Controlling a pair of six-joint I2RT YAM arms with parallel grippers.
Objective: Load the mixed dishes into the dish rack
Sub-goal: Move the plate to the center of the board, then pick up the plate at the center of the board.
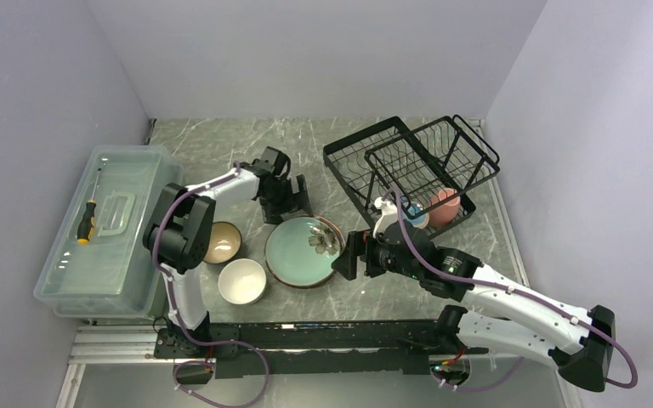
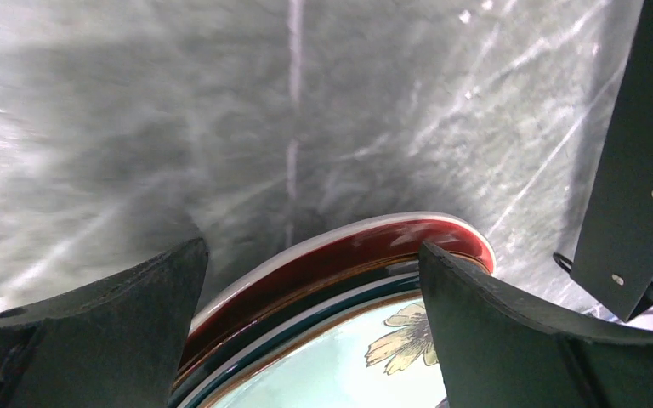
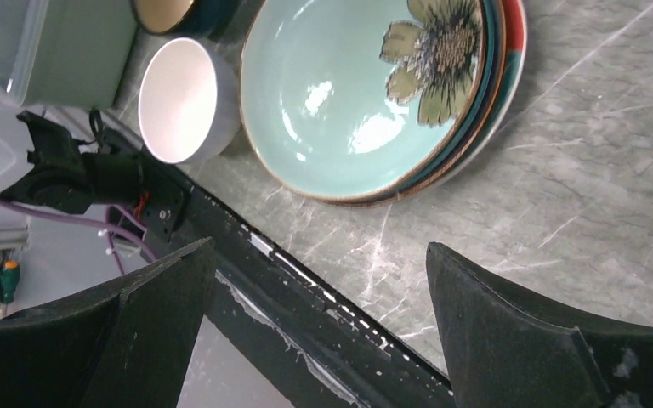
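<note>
Currently the left end effector (image 2: 313, 255) stands released, jaws wide, holding nothing. Its fingers frame the far rim of the plate stack (image 1: 304, 252), where the red plate (image 2: 366, 242) shows between them beneath the mint-green plate (image 1: 299, 249). The right end effector (image 3: 319, 280) is likewise released and empty, hanging over the desk (image 3: 578, 195) just beside the stack's right edge in the overhead view.

Step in hand, as judged: taking the top plate off the stack. To do it well, the pinch should land on the mint-green rim alone (the plates nest closely, so a deep bite would catch the red one too). One finger belongs under the lip and one inside the well. The plate should be raised clear before it is turned on edge for the dividers.

Containers:
- The dish rack (image 1: 391, 161), upper right of the overhead frame, holds the pink mug (image 1: 444, 206) in its lower basket. Beside it is what appears to be the blue mug (image 1: 414, 214), partly hidden by the right arm. No plate is seen in its slots.
- The white bowl (image 1: 241, 281) and the brown bowl (image 1: 221, 242) sit on the desk left of the stack, and both look empty.
- The clear plastic box (image 1: 127, 272) is at the left edge with its lid on. A screwdriver (image 1: 88, 221) shows there, but I cannot tell whether it lies on the lid or inside.
</note>
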